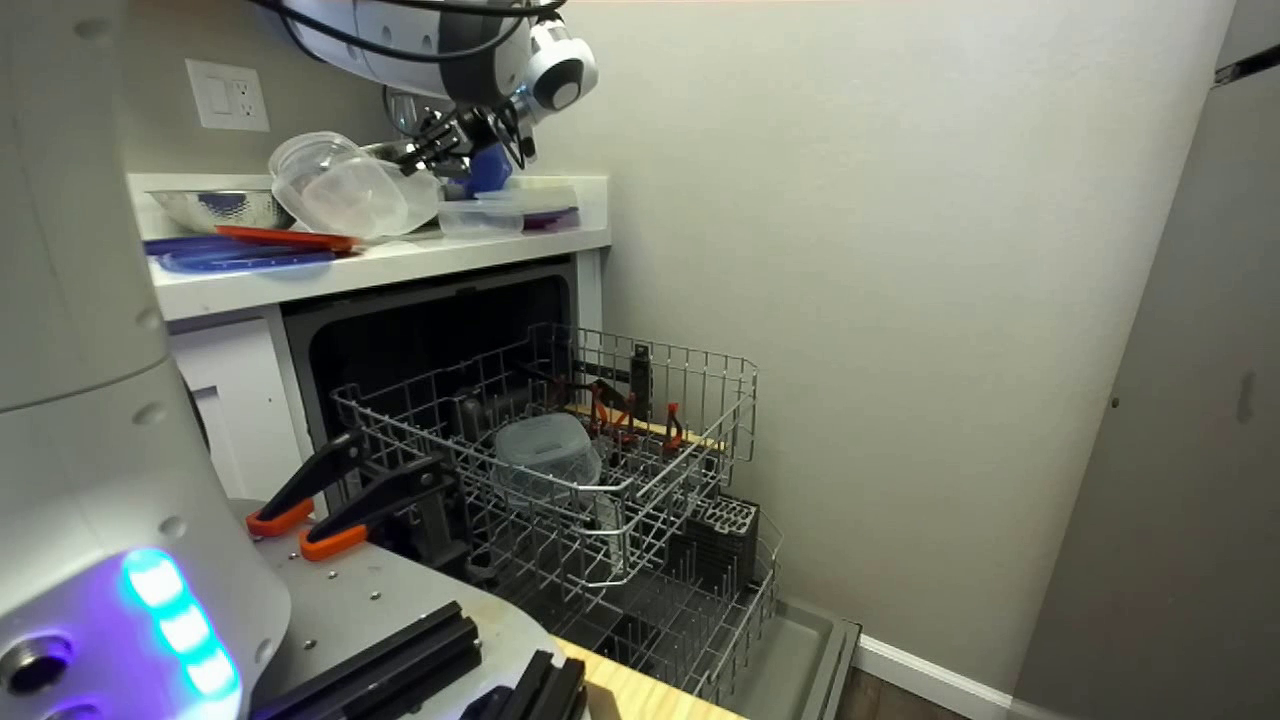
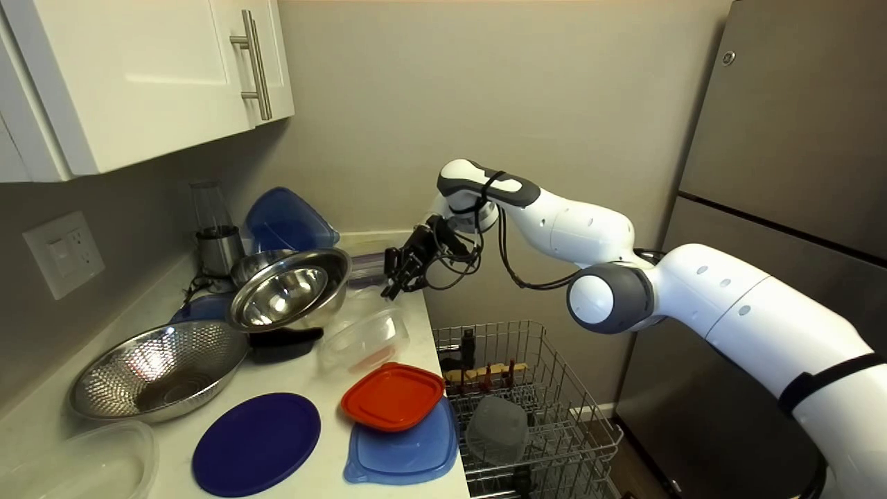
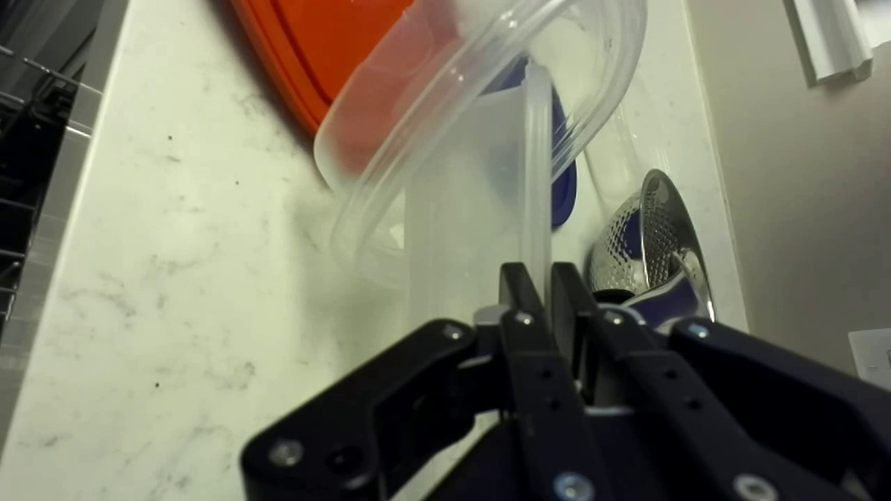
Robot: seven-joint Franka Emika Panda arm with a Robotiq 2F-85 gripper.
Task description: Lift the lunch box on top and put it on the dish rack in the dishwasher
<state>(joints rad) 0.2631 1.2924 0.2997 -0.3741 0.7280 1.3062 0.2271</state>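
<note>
Holding the lunch box (image 3: 463, 223) tilted over the worktop (image 3: 188, 313) by its rim, with the hand (image 3: 540, 273) closed almost fully on that thin edge. Near another tub (image 3: 390, 90) and a red lid (image 3: 313, 56) just beyond the hand. Not yet at the rack (image 1: 602, 488), standing out from the dishwasher (image 1: 420, 335) well below the hand.

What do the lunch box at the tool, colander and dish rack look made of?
Lunch box: likely plastic, smooth; cloudy, translucent wall.
Colander: polished metal, probably stainless steel; bright reflections on its perforated wall.
Dish rack: thin grey wire with bright highlights, probably metal; bare or coated, can't tell.
</note>
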